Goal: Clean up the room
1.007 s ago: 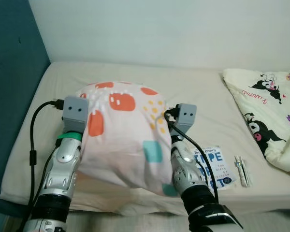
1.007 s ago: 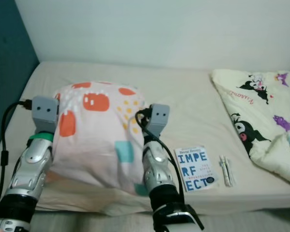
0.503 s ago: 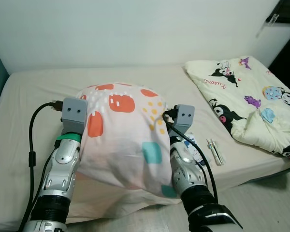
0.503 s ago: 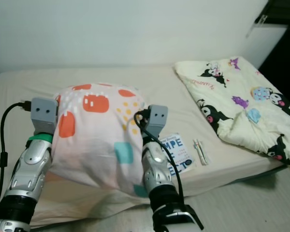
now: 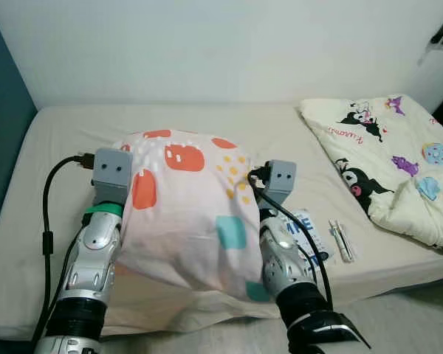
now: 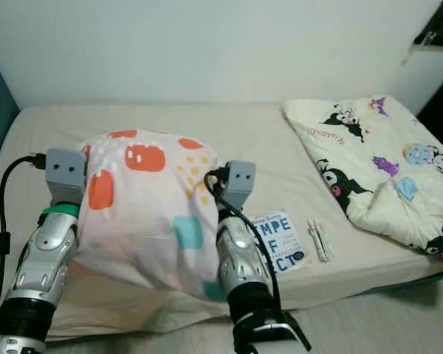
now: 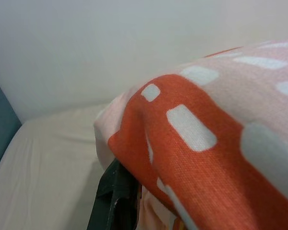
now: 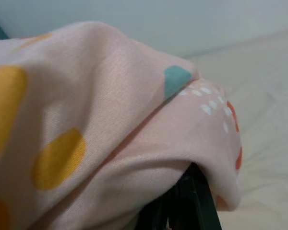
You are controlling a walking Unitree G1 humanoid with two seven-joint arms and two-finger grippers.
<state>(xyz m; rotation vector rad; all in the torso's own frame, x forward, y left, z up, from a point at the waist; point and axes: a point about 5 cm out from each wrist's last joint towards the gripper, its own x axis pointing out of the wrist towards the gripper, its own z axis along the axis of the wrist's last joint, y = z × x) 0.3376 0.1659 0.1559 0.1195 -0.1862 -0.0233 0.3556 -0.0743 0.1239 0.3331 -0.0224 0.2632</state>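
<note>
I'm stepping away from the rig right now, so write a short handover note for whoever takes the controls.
Both arms carry the pink patterned pillow above the bed; left gripper and right gripper sit under its cover, grip not visible.
Book and pens lie near the bed's front edge; cartoon-print blanket is bunched on the robot's right.
Left: set down the pillow, tidy the rest.

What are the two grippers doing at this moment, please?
Left gripper: under the pillow, carrying it; jaws' state cannot be told.
Right gripper: under the pillow's other side; cannot be told either.
</note>
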